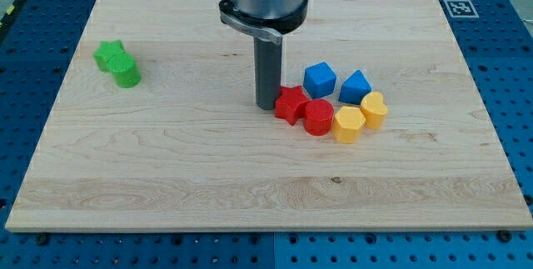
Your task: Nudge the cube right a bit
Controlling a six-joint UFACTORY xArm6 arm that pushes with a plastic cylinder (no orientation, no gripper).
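My tip (266, 105) rests on the board just left of the red star block (290, 103), touching or nearly touching it. A blue cube (319, 79) sits up and to the right of the tip, behind the red star. A second blue block (356, 87), wedge-like, lies to the cube's right. A red cylinder (318, 117) sits right of the star. A yellow hexagonal block (347, 124) and a yellow heart-like block (374, 109) lie at the cluster's right end.
Two green blocks, a star (110, 53) and a cylinder (127, 72), sit together at the view's left. The wooden board (166, 169) lies on a blue perforated table. A fiducial tag (460, 7) is at the top right corner.
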